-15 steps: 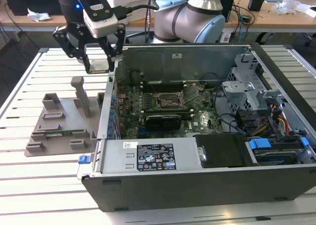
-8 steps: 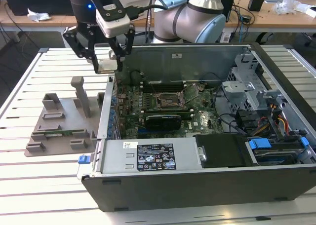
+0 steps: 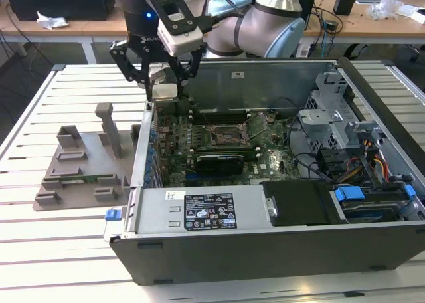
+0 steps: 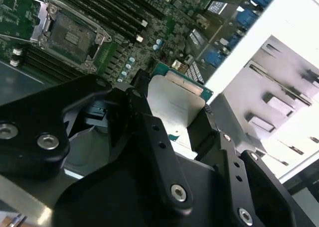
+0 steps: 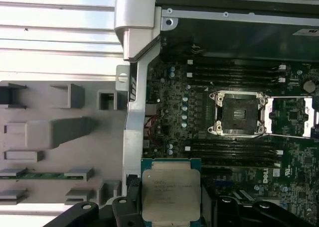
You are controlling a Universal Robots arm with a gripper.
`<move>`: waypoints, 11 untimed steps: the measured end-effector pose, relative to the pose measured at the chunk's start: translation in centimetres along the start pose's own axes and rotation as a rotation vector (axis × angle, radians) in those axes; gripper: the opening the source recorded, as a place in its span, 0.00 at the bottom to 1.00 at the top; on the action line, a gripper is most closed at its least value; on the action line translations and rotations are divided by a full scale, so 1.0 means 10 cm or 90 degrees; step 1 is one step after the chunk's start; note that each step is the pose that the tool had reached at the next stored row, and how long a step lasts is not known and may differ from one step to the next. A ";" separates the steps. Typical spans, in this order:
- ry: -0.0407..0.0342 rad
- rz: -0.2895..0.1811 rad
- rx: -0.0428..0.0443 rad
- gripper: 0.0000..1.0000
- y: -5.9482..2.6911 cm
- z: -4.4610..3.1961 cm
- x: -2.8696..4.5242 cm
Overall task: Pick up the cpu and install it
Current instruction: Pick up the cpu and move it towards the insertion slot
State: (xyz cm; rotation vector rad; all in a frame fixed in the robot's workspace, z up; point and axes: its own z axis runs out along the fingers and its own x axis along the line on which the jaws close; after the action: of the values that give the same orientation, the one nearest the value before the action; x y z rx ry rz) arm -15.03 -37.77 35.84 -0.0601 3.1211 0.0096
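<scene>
The cpu (image 3: 165, 90), a small silver square with a thin green rim, hangs between the black fingers of my gripper (image 3: 164, 84), which is shut on it. In the exterior view it hovers above the open computer case's left wall, at the far left corner of the motherboard. Both wrist views show the cpu (image 5: 171, 189) (image 4: 175, 98) gripped by two opposite edges, metal top facing the camera. The open cpu socket (image 3: 226, 135) (image 5: 238, 112) (image 4: 72, 38) lies on the green motherboard with its metal latch frame lifted, some way off toward the exterior view's right.
A grey fixture plate (image 3: 80, 170) with upright posts lies on the slatted table beside the case, at the exterior view's left. Inside the case are a silver box with a white label (image 3: 206, 210), memory slots (image 5: 234, 72), cables and a drive cage (image 3: 332, 110).
</scene>
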 end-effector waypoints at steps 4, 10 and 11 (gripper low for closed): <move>0.0027 0.000 -0.0001 0.55 0.023 0.072 -0.159; 0.0072 0.000 -0.0003 0.55 0.054 0.224 -0.502; 0.0076 0.000 -0.0003 0.55 0.055 0.245 -0.547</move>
State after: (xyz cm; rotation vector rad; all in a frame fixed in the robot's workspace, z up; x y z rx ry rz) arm -9.53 -36.99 33.50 -0.0606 3.1330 0.0101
